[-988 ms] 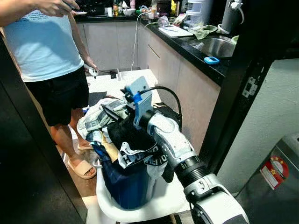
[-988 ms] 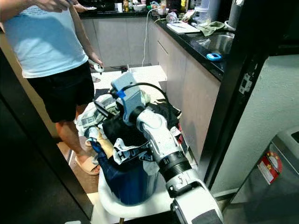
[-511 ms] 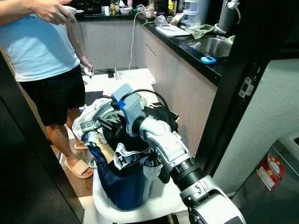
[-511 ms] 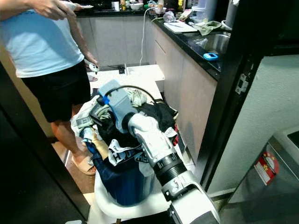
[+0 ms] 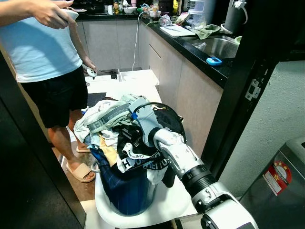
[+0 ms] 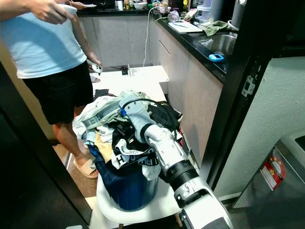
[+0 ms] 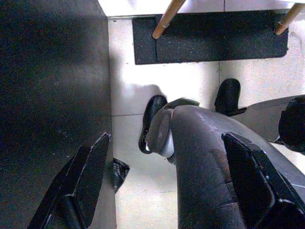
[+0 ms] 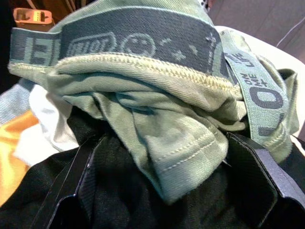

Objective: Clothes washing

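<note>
The soft, light green underwear [image 8: 143,109], bracketed by the right gripper's [image 8: 162,191] spread fingers, is best pinched at its bunched fold.

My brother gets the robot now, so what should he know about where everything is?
Right pincer: open, fingers down in the clothes pile, either side of a green garment with a grey waistband; nothing gripped yet.
Left pincer: open, arm hanging idle over the floor.
Clothes: heaped in a blue basket on a white chair.
A person stands beside the basket.
Done: reached the pile. Left: close on the green garment, lift it out, then the rest.
</note>
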You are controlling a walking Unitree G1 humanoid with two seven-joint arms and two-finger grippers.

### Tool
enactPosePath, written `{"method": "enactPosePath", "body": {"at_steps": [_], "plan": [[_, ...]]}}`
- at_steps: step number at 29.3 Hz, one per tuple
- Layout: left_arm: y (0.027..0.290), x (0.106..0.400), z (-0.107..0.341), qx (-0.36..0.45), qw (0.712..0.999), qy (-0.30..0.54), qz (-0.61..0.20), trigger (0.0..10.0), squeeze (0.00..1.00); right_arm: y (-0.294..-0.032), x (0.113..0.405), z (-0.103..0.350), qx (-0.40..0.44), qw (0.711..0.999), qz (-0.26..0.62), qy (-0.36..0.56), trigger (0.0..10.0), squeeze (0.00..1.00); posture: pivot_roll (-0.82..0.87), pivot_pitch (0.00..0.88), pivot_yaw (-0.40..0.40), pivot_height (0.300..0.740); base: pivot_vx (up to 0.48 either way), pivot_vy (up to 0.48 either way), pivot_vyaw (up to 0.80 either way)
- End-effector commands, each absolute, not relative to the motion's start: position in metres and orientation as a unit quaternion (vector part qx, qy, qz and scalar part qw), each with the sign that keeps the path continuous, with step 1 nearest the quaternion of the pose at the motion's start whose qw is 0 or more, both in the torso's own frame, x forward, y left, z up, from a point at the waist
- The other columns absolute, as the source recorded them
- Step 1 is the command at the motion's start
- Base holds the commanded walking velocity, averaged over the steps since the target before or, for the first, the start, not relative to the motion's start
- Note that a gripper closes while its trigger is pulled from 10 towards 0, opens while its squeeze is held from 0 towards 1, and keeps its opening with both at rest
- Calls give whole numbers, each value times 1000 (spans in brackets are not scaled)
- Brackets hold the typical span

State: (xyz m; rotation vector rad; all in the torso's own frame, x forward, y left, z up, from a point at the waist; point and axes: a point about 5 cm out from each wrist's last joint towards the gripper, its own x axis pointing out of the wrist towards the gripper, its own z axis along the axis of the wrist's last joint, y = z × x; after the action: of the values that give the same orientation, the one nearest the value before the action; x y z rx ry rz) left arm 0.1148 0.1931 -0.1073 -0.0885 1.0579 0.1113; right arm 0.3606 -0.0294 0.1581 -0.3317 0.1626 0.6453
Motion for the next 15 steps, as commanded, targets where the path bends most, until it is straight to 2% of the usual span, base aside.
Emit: {"method": "enactPosePath", "body": {"at_steps": [1,4,8,15], "plan": [[188,107,-111,-49,852,518,50,10000,0,-38,365,161,-155,938,298,91,10000,0,-4,0,-70,740,0,0,0],[188,107,-110,-49,853,517,49,10000,0,-38,364,162,-114,935,319,110,10000,0,-4,0,-70,740,0,0,0],[187,108,-110,-51,853,517,48,10000,0,-36,356,167,-20,904,399,153,10000,0,-8,0,-70,740,0,0,0],[186,107,-111,-52,853,517,48,10000,0,-34,355,171,19,899,404,167,10000,0,-10,0,-71,740,0,0,0]]}}
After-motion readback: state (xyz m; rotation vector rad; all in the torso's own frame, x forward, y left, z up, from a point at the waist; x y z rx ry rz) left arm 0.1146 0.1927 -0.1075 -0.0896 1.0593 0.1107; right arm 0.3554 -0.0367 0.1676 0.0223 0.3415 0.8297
